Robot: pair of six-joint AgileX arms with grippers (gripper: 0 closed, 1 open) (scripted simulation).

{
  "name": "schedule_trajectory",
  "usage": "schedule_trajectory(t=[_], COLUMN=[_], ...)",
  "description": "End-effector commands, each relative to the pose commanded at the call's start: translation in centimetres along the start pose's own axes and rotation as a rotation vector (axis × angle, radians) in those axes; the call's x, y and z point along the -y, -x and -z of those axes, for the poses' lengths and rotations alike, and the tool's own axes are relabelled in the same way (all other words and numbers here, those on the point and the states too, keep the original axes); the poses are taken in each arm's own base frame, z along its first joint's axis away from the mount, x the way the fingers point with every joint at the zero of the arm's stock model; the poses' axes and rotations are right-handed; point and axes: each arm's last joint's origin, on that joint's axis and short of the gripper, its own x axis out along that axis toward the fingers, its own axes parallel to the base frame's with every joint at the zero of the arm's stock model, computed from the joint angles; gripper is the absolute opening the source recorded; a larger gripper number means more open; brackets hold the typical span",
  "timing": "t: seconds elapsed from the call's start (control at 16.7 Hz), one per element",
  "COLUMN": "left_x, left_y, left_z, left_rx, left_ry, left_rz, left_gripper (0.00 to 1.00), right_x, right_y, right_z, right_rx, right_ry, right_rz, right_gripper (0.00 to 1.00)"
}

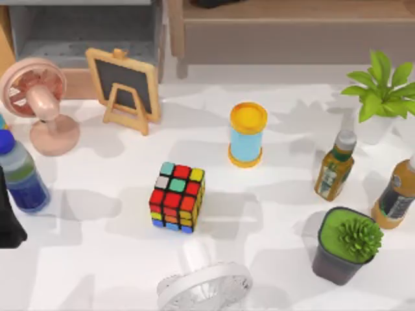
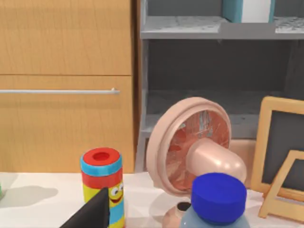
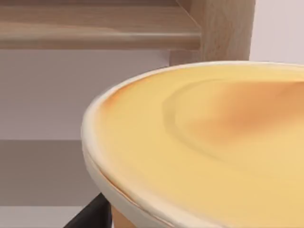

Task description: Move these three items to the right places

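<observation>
The puzzle cube (image 1: 176, 197) stands on the white table (image 1: 97, 259) near its middle, with red, yellow, green, blue and orange squares and black edges. Nothing is touching it. My left gripper (image 1: 9, 217) is a black shape at the table's left edge, beside a blue-capped bottle (image 1: 21, 173), and a dark part of it (image 2: 90, 214) juts into the left wrist view. A dark part of my right gripper (image 3: 92, 213) sits just behind a large yellow-orange lid (image 3: 204, 142) in the right wrist view.
A yellow-lidded blue can (image 1: 248, 135) stands behind the cube to the right. A pink fan (image 1: 35, 97) and chalkboard easel (image 1: 123, 87) stand back left. A white fan (image 1: 204, 285) lies at the front. Two tea bottles (image 1: 335, 165) and potted plants (image 1: 347, 243) crowd the right.
</observation>
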Motion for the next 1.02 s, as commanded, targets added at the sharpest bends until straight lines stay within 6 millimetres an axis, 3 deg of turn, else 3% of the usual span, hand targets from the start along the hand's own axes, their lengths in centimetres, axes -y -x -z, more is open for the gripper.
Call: schedule_trajectory(t=[0.36, 0.66, 0.78, 1.02], left_x=[0.0, 0.0, 0.0, 0.0], left_y=[0.0, 0.0, 0.0, 0.0], left_z=[0.0, 0.0, 0.0, 0.0], left_rx=[0.0, 0.0, 0.0, 0.0], left_ry=[0.0, 0.0, 0.0, 0.0], left_rz=[0.0, 0.0, 0.0, 0.0], left_gripper=[1.0, 1.0, 1.0, 1.0], right_x=[0.0, -0.1, -0.4, 0.0], right_y=[2.8, 2.7, 2.9, 4.4], right_z=[0.0, 0.0, -0.8, -4.3], right_rx=[-0.001, -0.004, -0.011, -0.001], right_ry=[0.001, -0.002, -0.008, 0.001], right_rz=[0.001, -0.004, -0.02, -0.001], right_gripper=[1.0, 1.0, 1.0, 1.0])
